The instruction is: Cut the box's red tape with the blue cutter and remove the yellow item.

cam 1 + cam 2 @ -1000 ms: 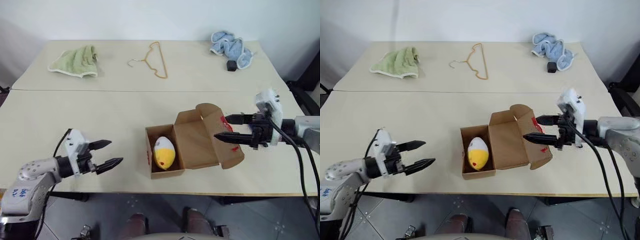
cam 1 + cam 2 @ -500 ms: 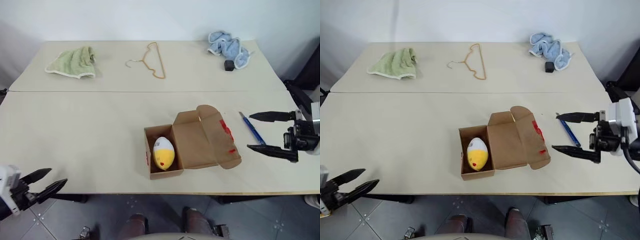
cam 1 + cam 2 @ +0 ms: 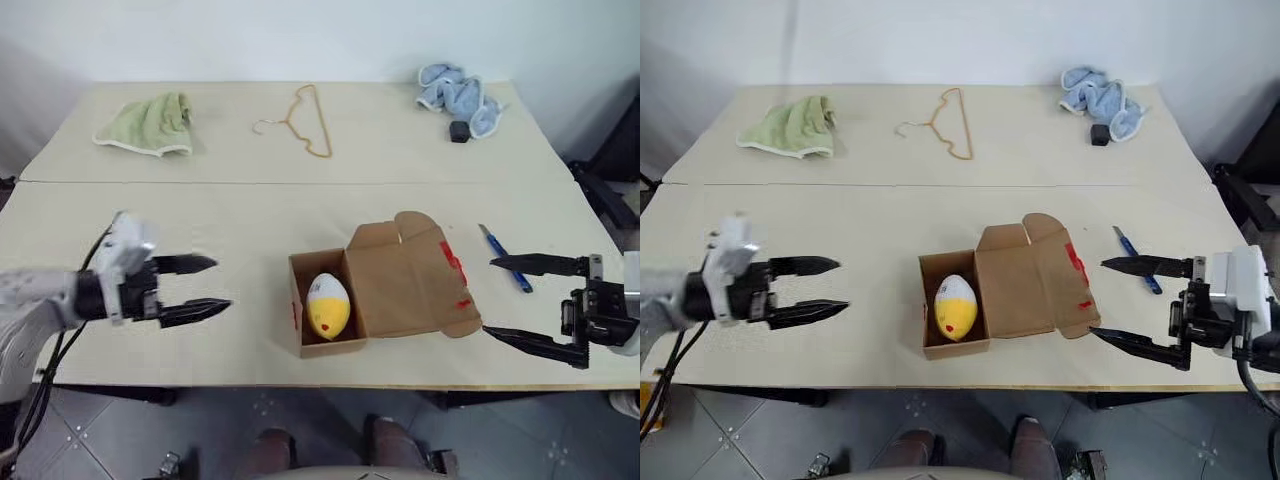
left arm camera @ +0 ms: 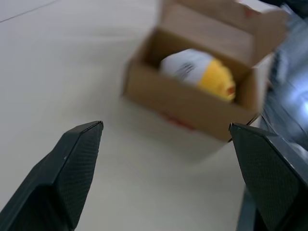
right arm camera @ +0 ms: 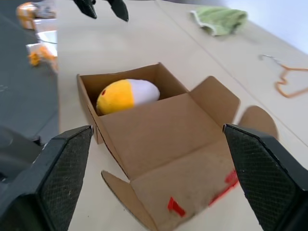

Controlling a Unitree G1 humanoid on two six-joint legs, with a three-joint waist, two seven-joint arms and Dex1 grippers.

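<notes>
The brown box [image 3: 395,285] lies open near the table's front edge, its lid flap folded out to the right with bits of red tape [image 3: 452,258] on it. Inside rests the yellow item [image 3: 328,304], its white end pointing away from me. The blue cutter [image 3: 505,259] lies on the table right of the flap. My left gripper [image 3: 205,287] is open, left of the box and pointing at it. Right of the flap, near the cutter, my right gripper [image 3: 515,300] hangs open and empty. The box [image 4: 192,86] and yellow item [image 4: 199,72] show in the left wrist view, and the yellow item [image 5: 126,94] in the right wrist view.
At the back of the table lie a pale green cloth [image 3: 148,124], a gold wire hanger [image 3: 305,118], a blue cloth [image 3: 456,93] and a small black object [image 3: 459,131]. A seam [image 3: 200,182] crosses the table behind the box.
My left gripper dropped toward the front left corner, then rose back to the left of the box. My right gripper drew back from the flap to the right, uncovering the blue cutter.
</notes>
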